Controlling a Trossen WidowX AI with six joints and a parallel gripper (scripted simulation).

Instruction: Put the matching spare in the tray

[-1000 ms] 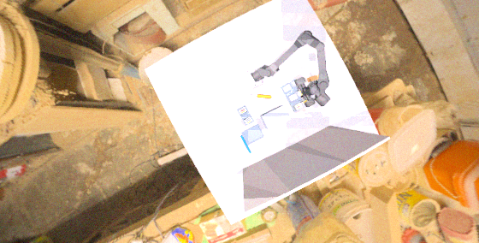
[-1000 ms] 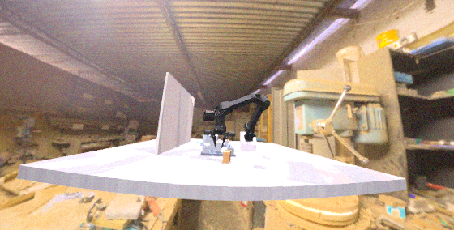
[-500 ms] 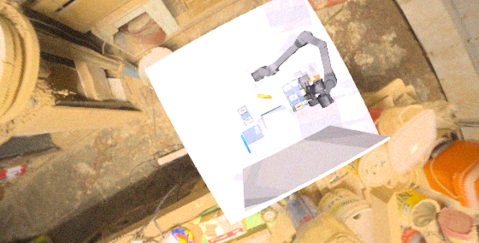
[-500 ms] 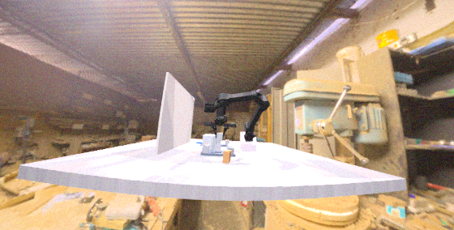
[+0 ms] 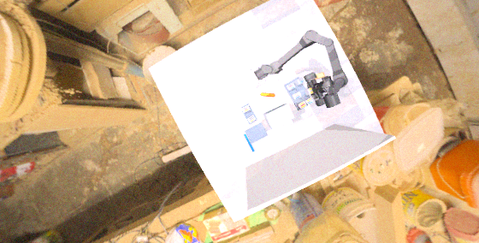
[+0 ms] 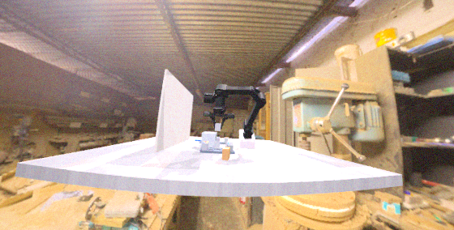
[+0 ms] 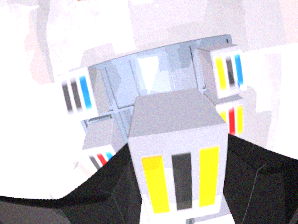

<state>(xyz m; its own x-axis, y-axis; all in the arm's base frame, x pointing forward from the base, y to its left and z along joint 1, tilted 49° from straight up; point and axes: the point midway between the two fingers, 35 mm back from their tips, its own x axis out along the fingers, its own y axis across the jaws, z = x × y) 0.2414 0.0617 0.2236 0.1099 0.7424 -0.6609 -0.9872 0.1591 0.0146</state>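
My gripper (image 6: 218,122) (image 7: 173,139) is shut on a grey spare block (image 6: 218,127) (image 7: 178,116) with yellow, black and yellow bars. It holds the block above the blue-grey rack (image 5: 292,91) (image 7: 172,70). Below in the wrist view are a black-black-blue block (image 7: 77,93), a black-red-blue block (image 7: 103,158) partly hidden at lower left, a yellow-black-blue block (image 7: 230,70) and a yellow-red-yellow block (image 7: 232,119). A flat light blue square (image 5: 256,133), which looks like the tray, lies away from the gripper. I cannot make out the mounted unit or its back code.
A tall grey panel (image 5: 295,161) (image 6: 176,113) stands along one side. A thin upright piece (image 5: 275,109), a small piece with two labels (image 5: 248,114), a blue bar (image 5: 249,142) and an orange-yellow stick (image 5: 267,95) are on the table. An orange block (image 6: 225,153) stands near the rack.
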